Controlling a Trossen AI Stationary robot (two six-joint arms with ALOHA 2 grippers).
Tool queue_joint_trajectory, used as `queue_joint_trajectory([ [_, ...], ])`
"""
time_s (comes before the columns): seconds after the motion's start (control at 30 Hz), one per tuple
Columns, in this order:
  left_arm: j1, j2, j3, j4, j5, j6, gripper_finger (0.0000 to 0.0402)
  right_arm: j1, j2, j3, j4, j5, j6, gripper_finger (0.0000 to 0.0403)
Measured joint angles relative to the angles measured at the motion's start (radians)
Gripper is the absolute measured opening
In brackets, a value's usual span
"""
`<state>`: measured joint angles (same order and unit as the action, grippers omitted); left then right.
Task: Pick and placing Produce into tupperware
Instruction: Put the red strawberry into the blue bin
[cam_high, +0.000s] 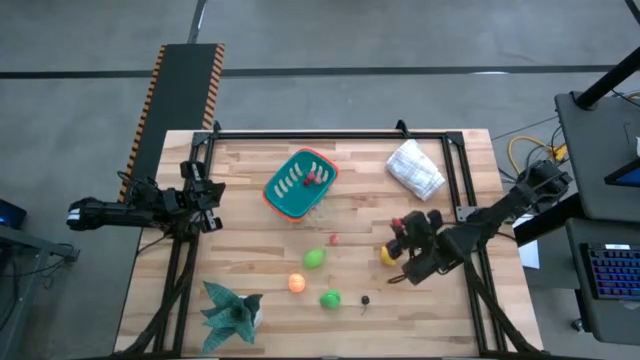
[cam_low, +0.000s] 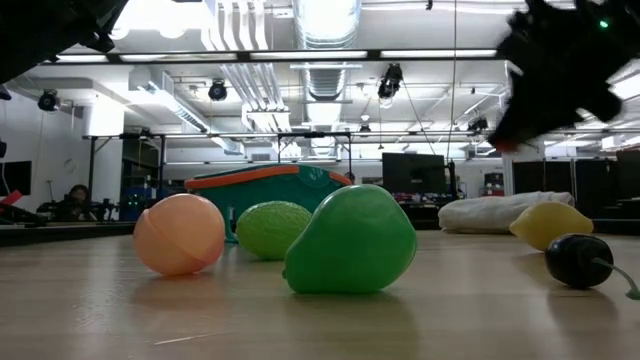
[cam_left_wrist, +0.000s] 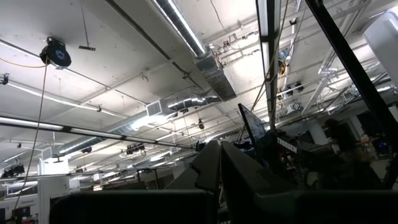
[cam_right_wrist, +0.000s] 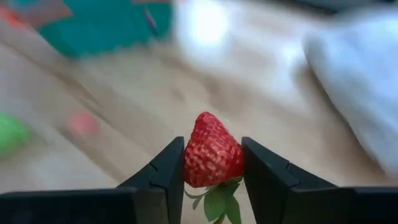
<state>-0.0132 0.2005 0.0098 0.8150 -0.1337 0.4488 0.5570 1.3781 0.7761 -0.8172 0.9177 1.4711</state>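
The right wrist view showed the red, seed-pitted toy strawberry (cam_right_wrist: 212, 158) with green leaves, pinched between the right gripper (cam_right_wrist: 212, 168) fingers above the wooden table (cam_high: 450, 310). Overhead, that gripper (cam_high: 400, 226) hovered near a yellow fruit (cam_high: 387, 256). The teal, orange-rimmed tupperware (cam_high: 283, 195) sat well apart. The left gripper (cam_high: 208, 192) waited at the table's left edge, its fingers shut.

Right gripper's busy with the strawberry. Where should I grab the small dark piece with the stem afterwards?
Grip the dark piece across its rounded body from above, fingers clear of the thin stem trailing along the table. The yellow fruit lies nearby, so descend straight.
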Motion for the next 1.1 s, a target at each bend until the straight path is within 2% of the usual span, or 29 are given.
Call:
queue_joint_trajectory([
  [0.1, 0.000, 0.000, 0.000, 0.000, 0.000, 0.000, 0.0000, -0.055, -0.016, 0.000, 0.218, 0.076, -0.266, 0.0121],
  [0.2, 0.000, 0.000, 0.000, 0.000, 0.000, 0.000, 0.0000, -0.128, -0.012, -0.001, 0.481, 0.050, -0.565, 0.0121],
  [0.33, 0.000, 0.000, 0.000, 0.000, 0.000, 0.000, 0.0000, -0.257, 0.014, -0.001, 0.773, -0.108, -0.880, 0.0121],
  [0.5, 0.000, 0.000, 0.000, 0.000, 0.002, 0.000, 0.0000, -0.434, 0.041, -0.001, 0.970, -0.340, -1.069, 0.0121],
  [0.7, 0.000, 0.000, 0.000, 0.020, 0.003, 0.000, 0.0000, -0.627, 0.069, 0.053, 1.017, -0.561, -1.155, 0.0121],
  [0.83, 0.000, -0.002, 0.000, 0.019, 0.006, 0.000, 0.0000, -0.719, 0.137, 0.137, 1.012, -0.694, -1.179, 0.0121],
  [0.93, 0.000, -0.002, 0.000, 0.019, 0.007, 0.000, 0.0000, -0.749, 0.220, 0.238, 0.975, -0.743, -1.203, 0.0121],
  [1.1, 0.000, -0.006, 0.000, 0.019, 0.009, 0.000, 0.0000, -0.769, 0.366, 0.445, 0.749, -0.744, -1.237, 0.0121],
])
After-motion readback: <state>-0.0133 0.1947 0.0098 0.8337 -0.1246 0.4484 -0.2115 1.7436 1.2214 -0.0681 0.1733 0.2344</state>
